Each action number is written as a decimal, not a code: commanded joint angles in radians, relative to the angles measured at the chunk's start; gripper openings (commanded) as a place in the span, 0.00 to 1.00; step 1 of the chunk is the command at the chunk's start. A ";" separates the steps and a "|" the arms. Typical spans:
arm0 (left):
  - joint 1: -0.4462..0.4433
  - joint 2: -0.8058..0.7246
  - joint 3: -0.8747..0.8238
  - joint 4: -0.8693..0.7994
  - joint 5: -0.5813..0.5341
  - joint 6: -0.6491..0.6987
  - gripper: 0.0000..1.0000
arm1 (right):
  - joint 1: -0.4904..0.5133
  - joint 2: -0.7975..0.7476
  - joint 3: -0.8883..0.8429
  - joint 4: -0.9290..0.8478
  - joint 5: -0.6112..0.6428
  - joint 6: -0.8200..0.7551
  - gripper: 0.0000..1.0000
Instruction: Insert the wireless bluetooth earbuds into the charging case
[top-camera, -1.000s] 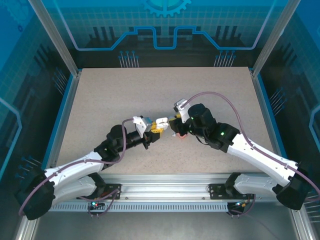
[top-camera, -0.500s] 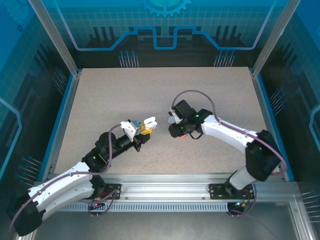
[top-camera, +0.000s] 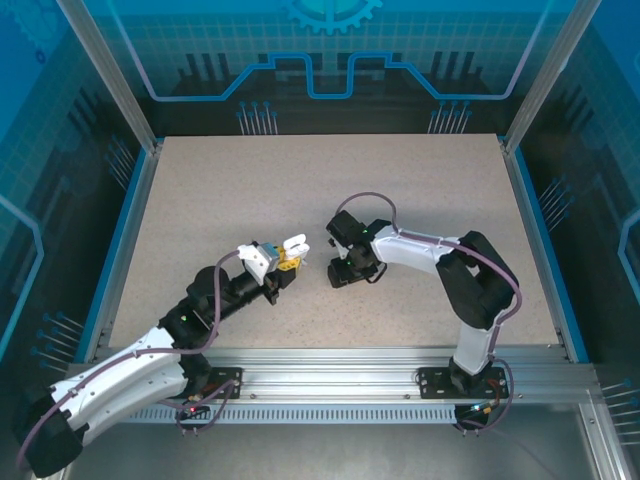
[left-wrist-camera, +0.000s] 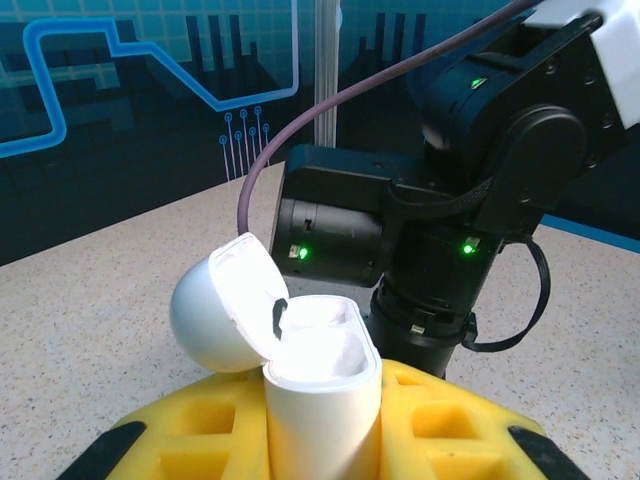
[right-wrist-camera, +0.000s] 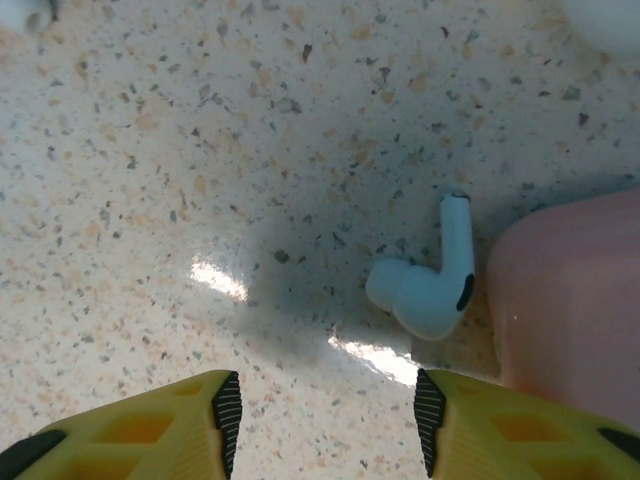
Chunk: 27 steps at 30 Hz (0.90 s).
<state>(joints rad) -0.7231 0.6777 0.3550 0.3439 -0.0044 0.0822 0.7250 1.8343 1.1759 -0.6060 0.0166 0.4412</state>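
My left gripper (left-wrist-camera: 320, 435) is shut on a white charging case (left-wrist-camera: 322, 385), holding it upright between the yellow fingers (left-wrist-camera: 195, 430). The case's lid (left-wrist-camera: 213, 315) is flipped open to the left. From above, the left gripper (top-camera: 283, 262) and the case (top-camera: 296, 245) sit left of the table's centre. My right gripper (right-wrist-camera: 320, 425) is open and points straight down just above the table, with nothing between its pads. A white earbud (right-wrist-camera: 428, 290) lies on the table just ahead of the right pad, stem pointing away. The right gripper (top-camera: 342, 272) hangs a short way right of the held case.
A pink case (right-wrist-camera: 570, 300) lies on the table, close against the earbud's right side. Part of another white rounded thing (right-wrist-camera: 605, 20) shows at the top right edge. The right arm's wrist (left-wrist-camera: 440, 230) stands close behind the held case. The speckled table (top-camera: 250, 190) spreads around both arms.
The right arm has turned its gripper downward and lowered it toward the table, and its jaws have widened. The left arm has drawn back a little to the left, still holding the case.
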 joint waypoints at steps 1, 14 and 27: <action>-0.005 -0.003 -0.010 0.003 -0.017 0.023 0.00 | 0.018 0.036 0.055 -0.061 0.061 0.017 0.54; -0.006 -0.002 -0.004 -0.003 -0.019 0.037 0.00 | 0.031 0.161 0.191 -0.127 0.181 -0.043 0.58; -0.005 -0.002 0.002 -0.015 -0.018 0.048 0.00 | 0.073 0.230 0.311 -0.062 0.044 -0.183 0.57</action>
<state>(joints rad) -0.7231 0.6796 0.3550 0.3321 -0.0051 0.1085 0.7799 2.0411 1.4532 -0.6762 0.1223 0.3054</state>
